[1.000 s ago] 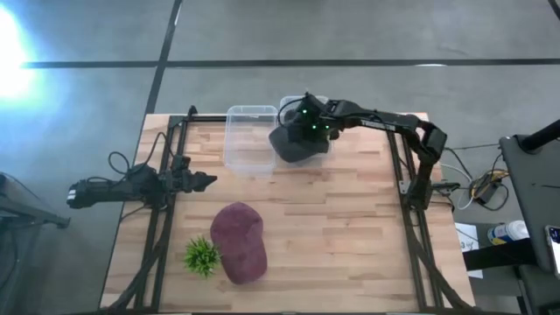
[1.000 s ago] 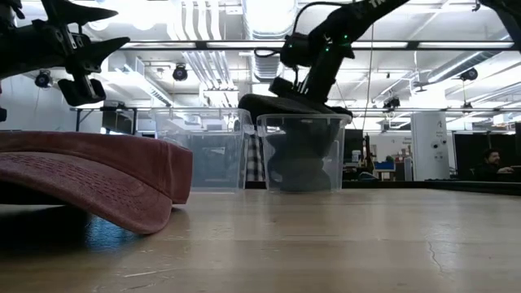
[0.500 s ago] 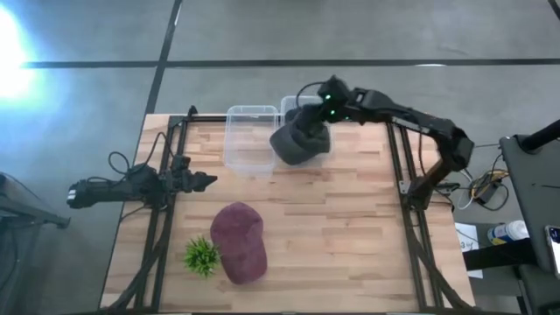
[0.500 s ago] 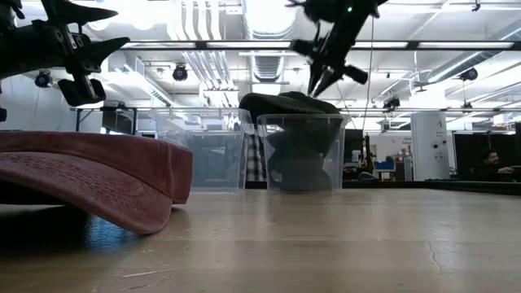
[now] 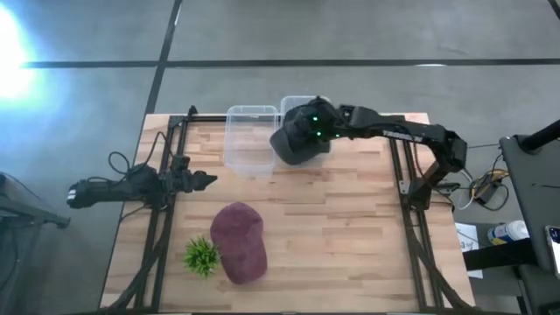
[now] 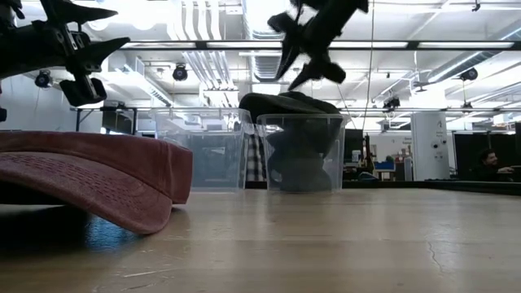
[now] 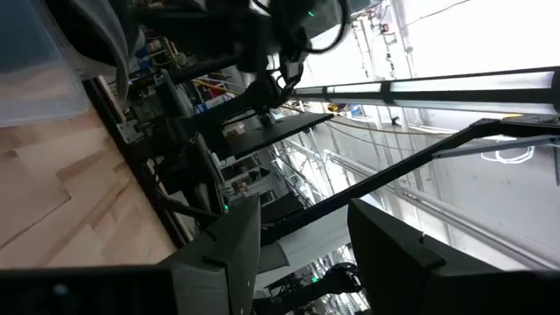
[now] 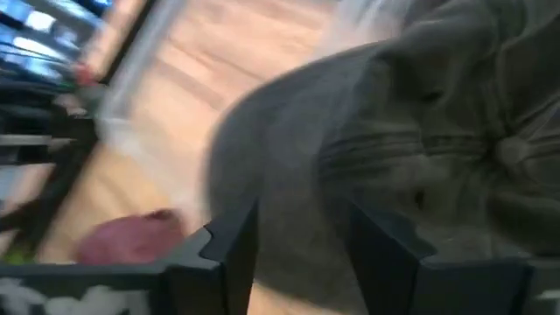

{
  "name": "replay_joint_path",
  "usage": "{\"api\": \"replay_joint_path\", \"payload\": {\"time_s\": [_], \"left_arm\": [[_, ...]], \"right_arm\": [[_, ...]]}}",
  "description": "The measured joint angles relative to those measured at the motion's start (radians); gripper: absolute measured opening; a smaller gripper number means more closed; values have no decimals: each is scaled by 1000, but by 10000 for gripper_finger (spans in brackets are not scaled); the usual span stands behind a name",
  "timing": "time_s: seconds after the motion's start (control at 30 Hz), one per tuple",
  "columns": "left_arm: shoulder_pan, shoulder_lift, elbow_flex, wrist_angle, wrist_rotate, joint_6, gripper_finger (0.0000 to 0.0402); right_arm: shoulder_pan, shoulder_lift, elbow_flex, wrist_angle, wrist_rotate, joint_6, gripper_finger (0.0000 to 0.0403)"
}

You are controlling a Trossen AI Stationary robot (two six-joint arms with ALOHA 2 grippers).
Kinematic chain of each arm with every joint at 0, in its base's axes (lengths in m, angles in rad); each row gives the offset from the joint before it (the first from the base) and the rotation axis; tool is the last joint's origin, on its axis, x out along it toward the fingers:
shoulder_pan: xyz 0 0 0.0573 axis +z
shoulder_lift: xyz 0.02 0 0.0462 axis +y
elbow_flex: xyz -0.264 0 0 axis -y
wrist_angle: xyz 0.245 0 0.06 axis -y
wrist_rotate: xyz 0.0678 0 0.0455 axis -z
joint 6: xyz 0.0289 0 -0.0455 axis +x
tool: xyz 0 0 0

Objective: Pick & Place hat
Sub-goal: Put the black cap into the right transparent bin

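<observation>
A dark grey hat sits crown-up in the right-hand clear bin, with its brim lying over the rim. It covers the centre and right of the right wrist view. My right gripper hovers open just above the hat, touching nothing. A maroon cap lies on the near-left part of the table, resting on its brim edge. My left gripper waits open above the table's left side, its fingers spread in its wrist view.
An empty clear bin stands just left of the hat's bin at the far edge. A small green plant sits beside the maroon cap near the near-left corner. Bare wooden table stretches across the centre and right.
My right gripper rose off the dark hat and drew back toward the far edge. It then swung back over the hat toward the table's left, staying above it. The hat stayed in the bin with its brim over the rim.
</observation>
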Motion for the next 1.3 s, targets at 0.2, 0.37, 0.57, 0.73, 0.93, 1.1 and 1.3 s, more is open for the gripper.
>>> {"api": "replay_joint_path", "payload": {"time_s": [0.2,0.37,0.57,0.73,0.93,1.1,1.3], "left_arm": [[-1,0,0,0,0,-5,168],[-1,0,0,0,0,-5,168],[-1,0,0,0,0,-7,168],[-1,0,0,0,0,-7,168],[-1,0,0,0,1,-7,168],[-1,0,0,-1,1,-7,168],[-1,0,0,0,1,-7,168]], "right_arm": [[-21,36,16,-33,49,-34,190],[-83,81,14,-102,19,-34,192],[-116,110,11,3,26,-11,188],[-139,96,6,198,95,56,187],[-170,106,2,124,57,106,187],[-159,97,-43,39,47,147,187],[-149,86,-135,-1,50,181,187]]}}
